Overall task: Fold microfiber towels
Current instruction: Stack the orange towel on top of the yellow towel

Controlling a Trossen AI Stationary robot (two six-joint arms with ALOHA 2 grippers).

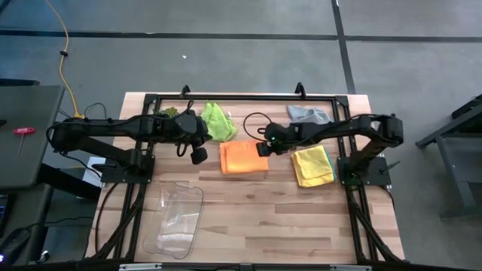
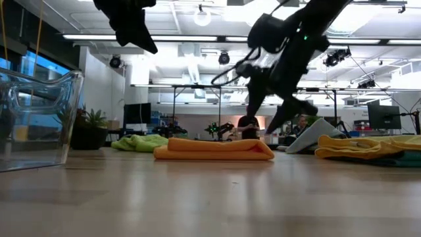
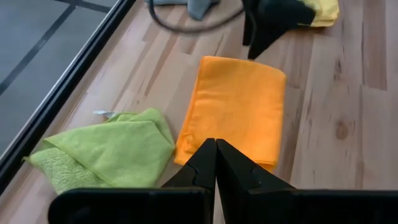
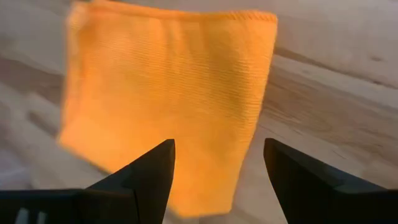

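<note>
The orange towel (image 1: 242,157) lies folded flat at the table's middle. It also shows in the low view (image 2: 214,149) and in both wrist views (image 3: 239,109) (image 4: 168,93). My right gripper (image 1: 263,148) hangs open just above its right far part (image 4: 217,168), touching nothing. My left gripper (image 1: 198,155) is shut (image 3: 216,162), raised above the table left of the orange towel. A crumpled lime green towel (image 1: 217,120) lies at the far left. A grey towel (image 1: 307,114) lies at the far right. A yellow towel (image 1: 312,164) lies on a teal towel (image 1: 331,167).
A clear plastic bin (image 1: 177,218) lies on the near left of the table. A small spiky plant (image 1: 167,113) stands at the far left by the green towel. A black cable (image 1: 256,120) loops over the far middle. Bare wood (image 1: 286,218) stretches along the near side.
</note>
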